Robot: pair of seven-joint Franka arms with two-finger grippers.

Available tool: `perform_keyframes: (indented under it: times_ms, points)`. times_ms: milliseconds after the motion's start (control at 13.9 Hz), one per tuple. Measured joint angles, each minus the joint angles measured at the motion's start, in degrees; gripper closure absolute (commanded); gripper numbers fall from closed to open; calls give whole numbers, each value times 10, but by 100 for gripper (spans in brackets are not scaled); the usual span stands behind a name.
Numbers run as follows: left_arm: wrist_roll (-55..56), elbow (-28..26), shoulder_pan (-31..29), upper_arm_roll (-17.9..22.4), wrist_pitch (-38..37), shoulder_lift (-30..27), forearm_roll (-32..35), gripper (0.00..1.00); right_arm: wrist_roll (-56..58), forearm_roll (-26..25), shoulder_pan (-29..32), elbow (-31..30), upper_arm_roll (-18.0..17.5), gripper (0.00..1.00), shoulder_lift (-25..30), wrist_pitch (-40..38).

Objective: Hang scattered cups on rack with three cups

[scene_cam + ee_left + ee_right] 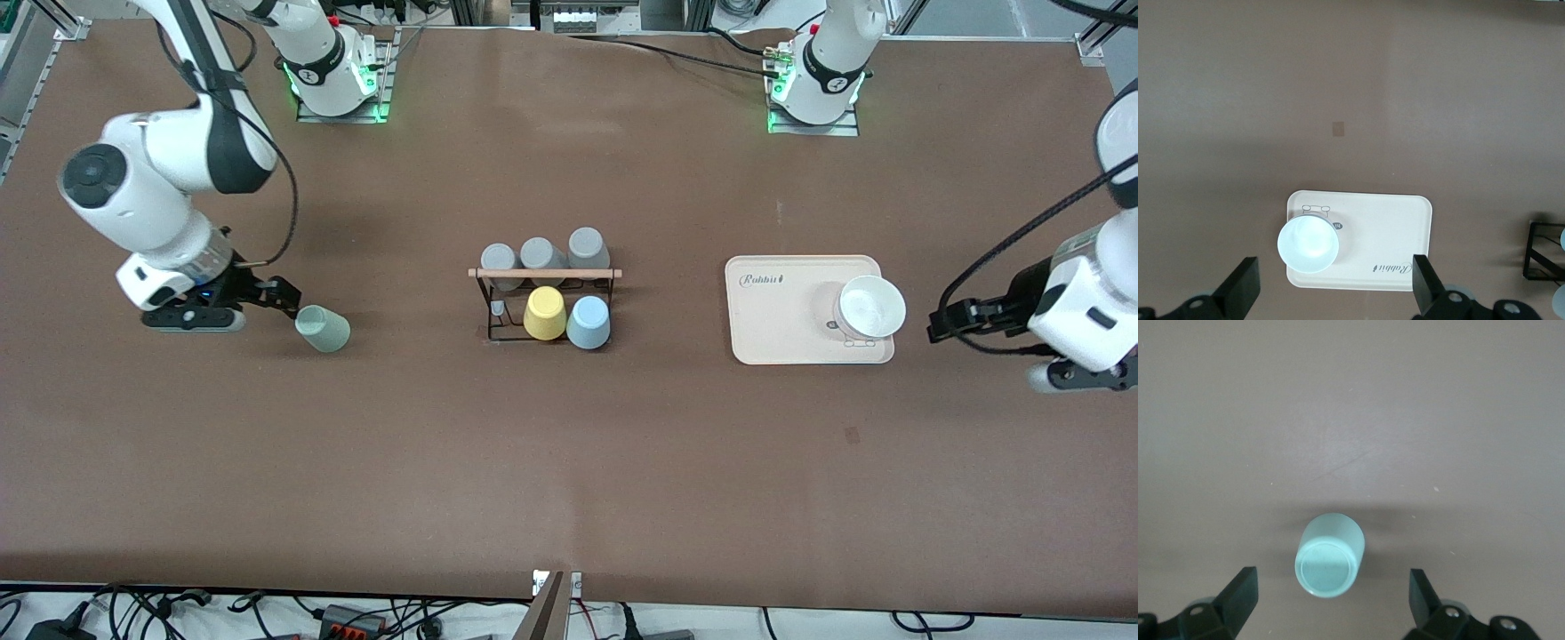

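Brown worktop [569, 462] spread wide beneath both arms. At its middle stood the rack [544, 302], already carrying a light blue cup [589, 322]. The right gripper [1331, 603] hovered with fingers [1238, 593] spread wide, the sage green cup [324, 328] standing upside down just ahead of them. Squeezing across the cup's body, centred, would likely hold best. The left gripper [1335, 293] waited, fingers wide, near the cream tray [805, 309].
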State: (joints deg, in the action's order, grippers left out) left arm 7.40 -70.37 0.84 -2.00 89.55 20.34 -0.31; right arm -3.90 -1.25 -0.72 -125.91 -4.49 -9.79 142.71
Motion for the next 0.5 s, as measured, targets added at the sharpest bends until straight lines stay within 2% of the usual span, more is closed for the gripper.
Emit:
perform_keyframes:
  times_ms: [288,503]
  points:
    - [-24,-81,-1,22,16,-75,0,0,26,0,-2,-5,0,0,-31,21]
    - [-36,-124,-5,26,20,-107,0,0,27,0,-3,-5,0,0,-38,22]
